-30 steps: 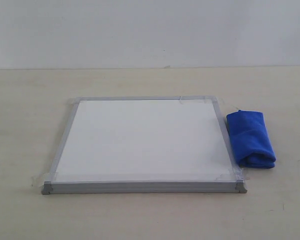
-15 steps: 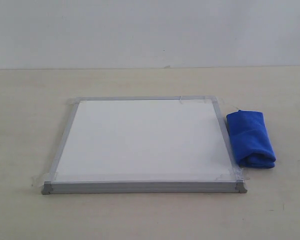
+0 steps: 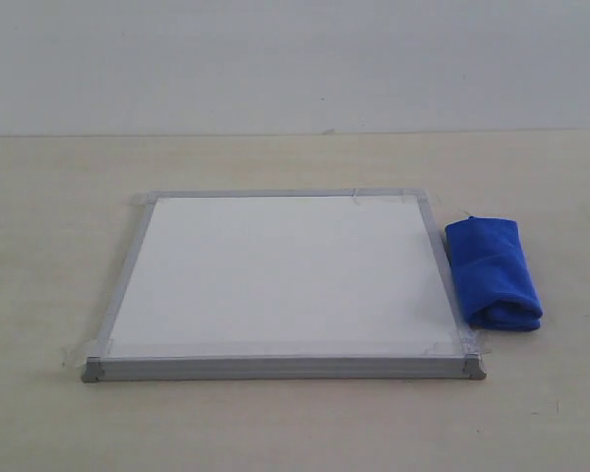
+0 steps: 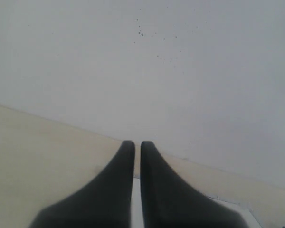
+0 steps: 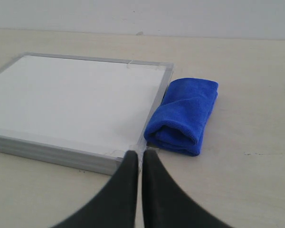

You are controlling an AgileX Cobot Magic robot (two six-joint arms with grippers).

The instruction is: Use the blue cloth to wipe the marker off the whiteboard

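Observation:
The whiteboard (image 3: pixel 275 280) lies flat on the table, silver-framed, its white face bare; no red marker line shows on it in any view. The blue cloth (image 3: pixel 494 272), a rolled bundle, rests on the table against the board's right edge. In the right wrist view the whiteboard (image 5: pixel 71 102) and blue cloth (image 5: pixel 186 115) lie ahead of my right gripper (image 5: pixel 140 153), which is shut and empty, short of the board's near corner. My left gripper (image 4: pixel 137 144) is shut and empty, facing the wall above the table. Neither arm appears in the exterior view.
A pale beige table (image 3: pixel 59 197) runs back to a plain light wall (image 3: pixel 295 59). Clear tape holds the board's corners (image 3: pixel 472 346) to the tabletop. A sliver of the board (image 4: pixel 237 204) shows past the left fingers.

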